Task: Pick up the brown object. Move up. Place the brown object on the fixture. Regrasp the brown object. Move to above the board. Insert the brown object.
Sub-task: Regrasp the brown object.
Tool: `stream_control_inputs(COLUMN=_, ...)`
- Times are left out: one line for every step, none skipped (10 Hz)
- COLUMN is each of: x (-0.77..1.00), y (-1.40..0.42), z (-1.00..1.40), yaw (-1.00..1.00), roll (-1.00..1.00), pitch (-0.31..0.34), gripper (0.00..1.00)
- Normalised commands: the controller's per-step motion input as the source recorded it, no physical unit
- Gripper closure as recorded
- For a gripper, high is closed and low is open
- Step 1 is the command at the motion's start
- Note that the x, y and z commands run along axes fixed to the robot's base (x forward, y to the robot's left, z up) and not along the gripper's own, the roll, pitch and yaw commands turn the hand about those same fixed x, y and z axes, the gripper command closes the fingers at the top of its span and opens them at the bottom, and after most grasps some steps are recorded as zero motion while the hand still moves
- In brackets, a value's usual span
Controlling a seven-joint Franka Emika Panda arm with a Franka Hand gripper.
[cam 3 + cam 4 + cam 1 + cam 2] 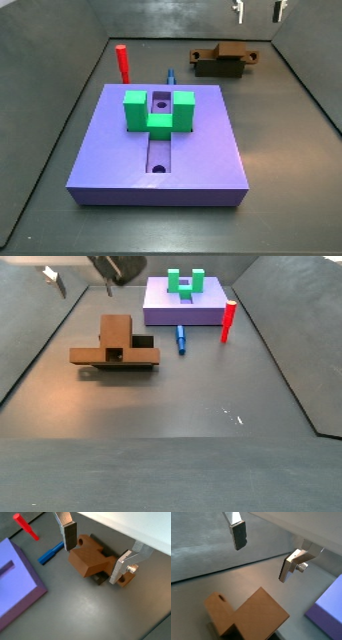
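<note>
While the brown object [115, 344] rests on the fixture [139, 366], the claw [95, 552] hangs open above.

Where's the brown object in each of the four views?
Wrist view: brown object below and between the gripper jaws, not held.
Wrist view: at the lower edge.
Side view: far end, on the fixture, brown object.
Side view: left of centre.
Shared landmark: board.

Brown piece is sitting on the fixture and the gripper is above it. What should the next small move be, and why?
Probably rise and turn before the regrasp. The gripper hangs open above the brown object, touching nothing, in both wrist views. The brown object rests on the fixture, apart from the board, so it needs gripping before any move toward the board.
</note>
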Motion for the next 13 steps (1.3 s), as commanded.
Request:
stream_control_inputs(x=0.00, y=-0.13, z=0.10, yaw=0.21, roll=1.00, pitch=0.000, gripper=0.00)
stream_control_inputs(x=0.00, y=-0.16, z=0.13, yaw=0.17, roll=1.00, pitch=0.000, gripper=0.00)
stream_control_inputs(x=0.00, y=-0.16, z=0.12, yaw=0.15, roll=1.00, pitch=0.000, gripper=0.00)
stream_control_inputs(x=-0.03, y=-0.16, z=0.13, yaw=0.13, roll=1.00, pitch=0.000, gripper=0.00)
stream_control_inputs(x=-0.03, y=-0.16, z=0.13, yaw=0.12, roll=1.00, pitch=0.000, gripper=0.00)
stream_control_inputs(x=-0.05, y=-0.21, z=0.18, yaw=0.08, roll=1.00, pitch=0.000, gripper=0.00)
stream_control_inputs(x=0.00, y=-0.24, z=0.20, yaw=0.00, roll=1.00, pitch=0.000, gripper=0.00)
stream_control_inputs(x=0.00, y=-0.23, z=0.17, yaw=0.00, roll=1.00, pitch=0.000, gripper=0.00)
stream_control_inputs(x=0.00, y=-0.18, z=0.15, yaw=-0.13, roll=1.00, pitch=0.000, gripper=0.00)
stream_control_inputs(x=-0.02, y=-0.08, z=0.15, yaw=-0.29, roll=1.00, pitch=0.000, gripper=0.00)
stream_control_inputs(x=-0.03, y=-0.02, z=0.11, yaw=-0.41, roll=1.00, pitch=0.000, gripper=0.00)
stream_control_inputs(x=0.00, y=0.00, z=0.06, yaw=-0.49, roll=0.98, pitch=0.180, gripper=0.00)
stream_control_inputs(x=0.00, y=0.00, z=0.00, yaw=-0.48, roll=0.81, pitch=0.383, gripper=0.00)
